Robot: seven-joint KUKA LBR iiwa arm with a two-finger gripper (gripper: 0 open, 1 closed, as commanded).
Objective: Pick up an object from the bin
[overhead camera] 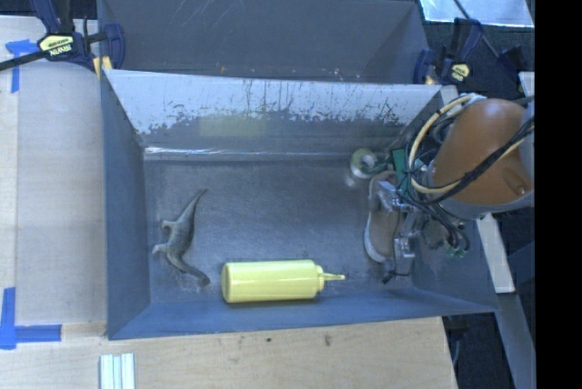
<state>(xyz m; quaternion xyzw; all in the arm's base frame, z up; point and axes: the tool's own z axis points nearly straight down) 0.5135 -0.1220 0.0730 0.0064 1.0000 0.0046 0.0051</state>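
My gripper hangs low at the right side of the bin, close to the right wall and near the front corner. A yellow squeeze bottle lies on its side along the front wall, its pointed nozzle toward the gripper and a short gap away from it. A small pale round thing sits at the back right of the floor, just left of the gripper's upper part. A pale curved shape lies right against the gripper's left side; what it is I cannot make out.
A grey toy lizard lies at the left of the floor, its tail pointing toward the back. The arm with its orange cover and cables comes in over the right rim. The middle floor is bare metal.
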